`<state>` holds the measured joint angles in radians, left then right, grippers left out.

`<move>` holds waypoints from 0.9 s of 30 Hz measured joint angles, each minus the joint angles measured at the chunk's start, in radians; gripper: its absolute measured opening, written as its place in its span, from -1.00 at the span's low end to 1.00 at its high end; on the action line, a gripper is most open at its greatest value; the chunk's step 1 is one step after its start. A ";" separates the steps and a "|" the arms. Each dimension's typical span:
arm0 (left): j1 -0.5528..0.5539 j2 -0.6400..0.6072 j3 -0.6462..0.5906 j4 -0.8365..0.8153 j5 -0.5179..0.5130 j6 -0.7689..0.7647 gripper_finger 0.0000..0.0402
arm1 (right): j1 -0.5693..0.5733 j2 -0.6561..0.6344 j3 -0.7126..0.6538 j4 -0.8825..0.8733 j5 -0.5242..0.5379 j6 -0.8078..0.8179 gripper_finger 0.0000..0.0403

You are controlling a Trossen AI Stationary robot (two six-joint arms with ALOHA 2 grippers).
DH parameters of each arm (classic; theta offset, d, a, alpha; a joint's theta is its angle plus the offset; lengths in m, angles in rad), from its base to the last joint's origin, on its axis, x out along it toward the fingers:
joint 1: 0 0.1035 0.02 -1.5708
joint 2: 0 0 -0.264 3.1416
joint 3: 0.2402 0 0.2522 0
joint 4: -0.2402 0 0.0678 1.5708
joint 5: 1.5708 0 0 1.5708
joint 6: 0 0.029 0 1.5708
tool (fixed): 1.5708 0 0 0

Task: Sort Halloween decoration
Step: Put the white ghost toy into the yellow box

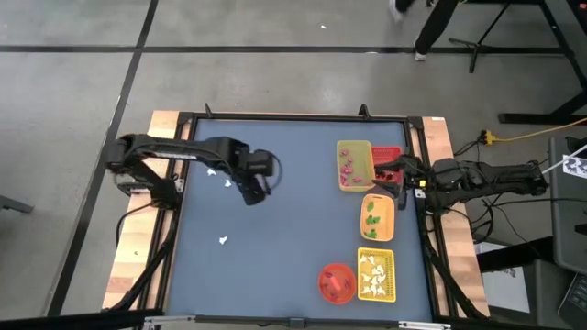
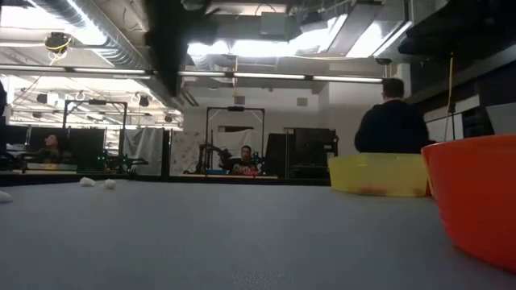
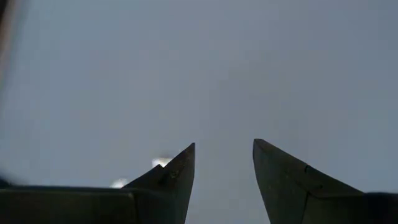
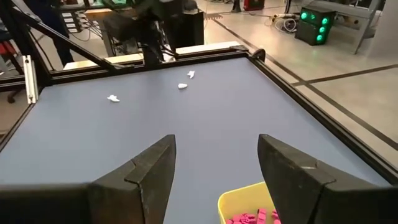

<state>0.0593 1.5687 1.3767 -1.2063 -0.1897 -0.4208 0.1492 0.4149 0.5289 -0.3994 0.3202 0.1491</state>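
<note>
The blue-grey table (image 1: 284, 247) is framed by a black rail, with both dark arms reaching in from its sides. Along its right side three yellow trays are lined up: one (image 1: 354, 165) with pink bits, one (image 1: 377, 218) with green bits, one (image 1: 376, 275) with white ghost shapes; a red tray (image 1: 386, 157) is partly hidden under the right gripper (image 1: 396, 174), and a red-orange bowl (image 1: 337, 282) is set just beside the ghost tray. The left gripper (image 1: 252, 194) is held over the table's left half, jaws spread moderately and empty; the right gripper's jaws are spread wide, holding nothing. Loose white ghost pieces (image 1: 223, 240) are scattered near the left arm. Most clearly in the low view are people (image 2: 392, 122) in the room beyond seen.
</note>
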 joint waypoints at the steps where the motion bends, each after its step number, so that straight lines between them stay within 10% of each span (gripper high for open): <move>1: 0.020 -0.039 -0.063 0.017 0.015 -0.018 -0.27 | 0.000 -0.005 0.000 -0.001 0.000 -0.001 0.12; 16: 0.329 -0.279 -0.561 0.121 -0.061 -0.043 -0.27 | 0.000 -0.011 0.000 -0.001 0.000 -0.024 0.12; 27: 0.376 -0.278 -0.682 0.320 0.174 -0.224 -0.28 | 0.000 -0.011 0.000 -0.002 0.000 -0.024 0.12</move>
<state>0.4355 1.2911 0.6947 -0.8867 -0.0154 -0.6451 0.1497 0.4034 0.5289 -0.4011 0.3202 0.1253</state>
